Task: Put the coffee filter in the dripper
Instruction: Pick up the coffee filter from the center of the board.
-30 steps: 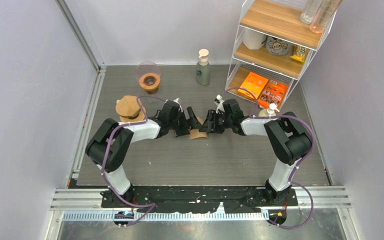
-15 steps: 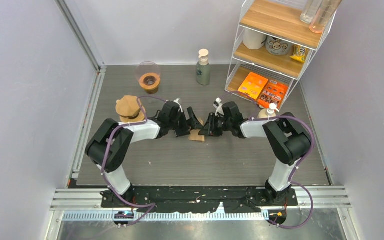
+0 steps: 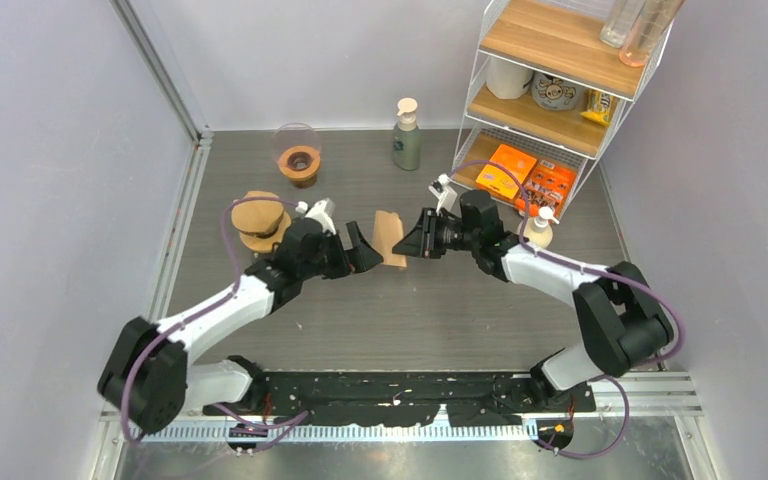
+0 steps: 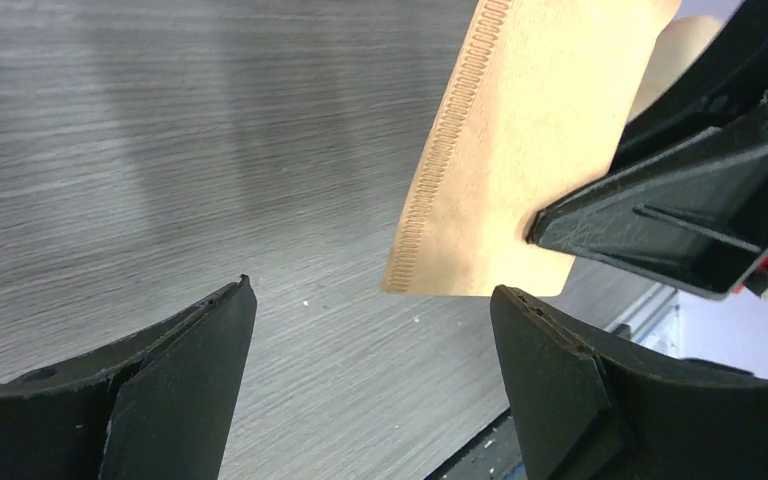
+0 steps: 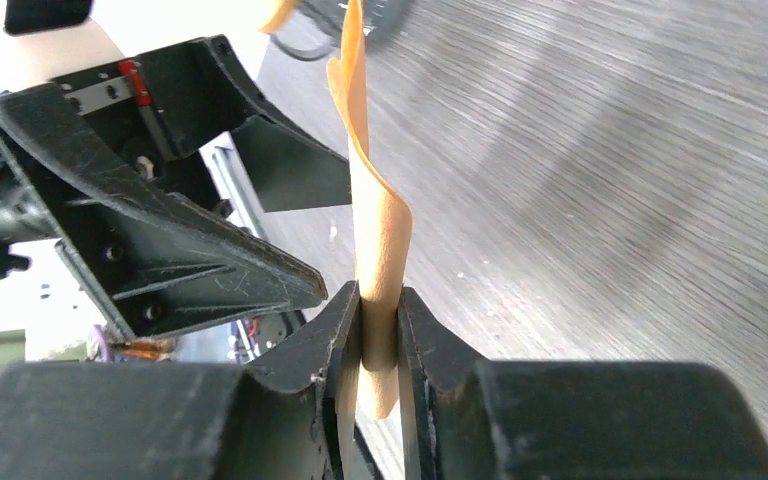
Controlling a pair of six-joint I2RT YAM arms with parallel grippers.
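Note:
A tan paper coffee filter (image 3: 390, 238) hangs folded flat above the middle of the table. My right gripper (image 3: 418, 241) is shut on its right edge. In the right wrist view the filter (image 5: 378, 215) stands edge-on, pinched between the jaws of the right gripper (image 5: 380, 300). My left gripper (image 3: 362, 249) is open just left of the filter and apart from it. In the left wrist view the left gripper (image 4: 372, 288) frames bare table, with the filter (image 4: 520, 150) ahead of it. The glass dripper (image 3: 297, 157) with its brown collar stands at the back left.
A stack of brown filters (image 3: 258, 220) sits left of my left wrist. A pump bottle (image 3: 407, 135) stands at the back centre. A wire shelf (image 3: 570, 105) with orange boxes (image 3: 527, 178) fills the back right, with a small bottle (image 3: 538, 226) in front of it.
My right gripper has shut on the filter and lifted it off the table. My left arm has drawn back to the left and opened slightly wider.

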